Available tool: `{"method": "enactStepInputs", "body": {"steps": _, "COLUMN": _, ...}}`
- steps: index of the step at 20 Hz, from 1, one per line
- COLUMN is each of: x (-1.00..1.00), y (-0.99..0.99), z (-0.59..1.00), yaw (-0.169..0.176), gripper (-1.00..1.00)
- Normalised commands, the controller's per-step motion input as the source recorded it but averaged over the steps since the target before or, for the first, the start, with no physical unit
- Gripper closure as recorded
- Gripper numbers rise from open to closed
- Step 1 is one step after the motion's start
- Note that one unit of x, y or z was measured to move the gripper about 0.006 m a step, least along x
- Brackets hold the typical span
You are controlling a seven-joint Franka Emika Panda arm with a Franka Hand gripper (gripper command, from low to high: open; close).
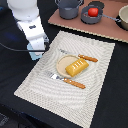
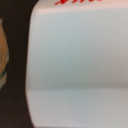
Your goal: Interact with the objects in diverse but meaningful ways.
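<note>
Hand [image 1: 39, 49] over pale blue cup [image 2: 80, 65] at placemat [image 1: 35, 82] edge – grip state can't tell. Bread block [image 1: 77, 66] on plate [image 1: 63, 63] mid-mat. Descend centred, close gently.

The arm [image 1: 27, 22] runs off the exterior view's top edge, and its bulk covers the jaws, so I cannot tell how they stand. A pale blue thing [image 1: 39, 50] peeks out beneath it, mostly hidden. The pot [image 1: 68, 8] and a bowl [image 1: 123, 17] at the exterior view's right are cut by the frame. Up close, the wrist view is all blur: a pale blue surface [image 2: 75, 65] fills it, red marks [image 2: 75, 2] sliced off at the edge, unreadable, with a tan shape [image 2: 3, 55] cut off beside it.
</note>
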Motion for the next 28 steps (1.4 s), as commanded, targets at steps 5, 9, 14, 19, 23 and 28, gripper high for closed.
{"method": "enactStepInputs", "body": {"steps": 5, "x": 0.02, "y": 0.02, "z": 0.00, "yaw": -0.027, "gripper": 1.00}}
{"method": "enactStepInputs", "body": {"steps": 9, "x": 0.00, "y": 0.01, "z": 0.00, "yaw": -0.021, "gripper": 1.00}}
{"method": "enactStepInputs", "body": {"steps": 14, "x": 0.00, "y": 0.01, "z": 0.02, "yaw": -0.017, "gripper": 1.00}}
{"method": "enactStepInputs", "body": {"steps": 19, "x": 0.36, "y": 0.17, "z": 0.90, "yaw": -0.001, "gripper": 1.00}}
{"method": "enactStepInputs", "body": {"steps": 23, "x": 0.74, "y": 0.33, "z": 1.00, "yaw": -0.017, "gripper": 1.00}}
{"method": "enactStepInputs", "body": {"steps": 28, "x": 0.86, "y": 0.43, "z": 1.00, "yaw": -0.002, "gripper": 1.00}}
